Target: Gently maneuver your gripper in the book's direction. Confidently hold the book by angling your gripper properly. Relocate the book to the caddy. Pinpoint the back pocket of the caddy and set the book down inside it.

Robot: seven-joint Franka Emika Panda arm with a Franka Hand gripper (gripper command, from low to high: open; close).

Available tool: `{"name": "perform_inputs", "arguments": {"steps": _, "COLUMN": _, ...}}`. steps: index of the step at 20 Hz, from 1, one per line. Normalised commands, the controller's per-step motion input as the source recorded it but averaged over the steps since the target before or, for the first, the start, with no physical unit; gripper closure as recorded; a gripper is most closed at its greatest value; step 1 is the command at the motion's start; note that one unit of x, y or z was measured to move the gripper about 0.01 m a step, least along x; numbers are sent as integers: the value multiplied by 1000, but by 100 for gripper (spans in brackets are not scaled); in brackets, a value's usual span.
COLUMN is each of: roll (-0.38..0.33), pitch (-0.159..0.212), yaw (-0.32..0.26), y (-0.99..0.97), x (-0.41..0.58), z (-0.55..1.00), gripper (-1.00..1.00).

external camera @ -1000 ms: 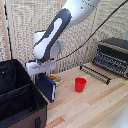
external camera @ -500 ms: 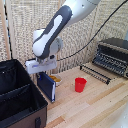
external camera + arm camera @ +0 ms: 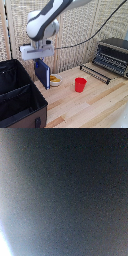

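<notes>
White boxy gripper (image 3: 39, 59): clamped on the top edge of the thin dark-blue hardcover book (image 3: 42, 73), hanging upright just beside the large black fabric caddy (image 3: 30, 107). Grasp done; carry over the wall and drop into the narrower back pocket (image 3: 11, 78) outstanding; wrist view only dark blur.

gripper (image 3: 39, 59) clamped on top edge of the book (image 3: 42, 73), book hanging upright clear of the wooden table (image 3: 95, 107), just beside the caddy (image 3: 20, 100) wall. red cup (image 3: 80, 84) and toaster oven (image 3: 112, 54) toward exterior view's right.
</notes>
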Motion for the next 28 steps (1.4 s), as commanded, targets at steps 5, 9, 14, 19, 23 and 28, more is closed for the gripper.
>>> {"name": "perform_inputs", "arguments": {"steps": 5, "roll": -84, "pitch": -2, "yaw": -285, "y": 143, "x": 127, "z": 957, "gripper": 100}}
{"name": "perform_inputs", "arguments": {"steps": 9, "roll": -51, "pitch": 0, "yaw": -279, "y": 155, "x": 179, "z": 843, "gripper": 100}}
{"name": "perform_inputs", "arguments": {"steps": 14, "roll": -30, "pitch": -10, "yaw": -337, "y": 73, "x": 34, "z": 667, "gripper": 100}}
{"name": "perform_inputs", "arguments": {"steps": 19, "roll": -1, "pitch": -1, "yaw": -363, "y": 16, "x": 1, "z": 559, "gripper": 100}}
{"name": "perform_inputs", "arguments": {"steps": 23, "roll": 0, "pitch": 0, "yaw": -310, "y": 142, "x": 56, "z": 549, "gripper": 100}}
{"name": "perform_inputs", "arguments": {"steps": 28, "roll": 0, "pitch": 0, "yaw": -217, "y": 406, "x": 186, "z": 551, "gripper": 100}}
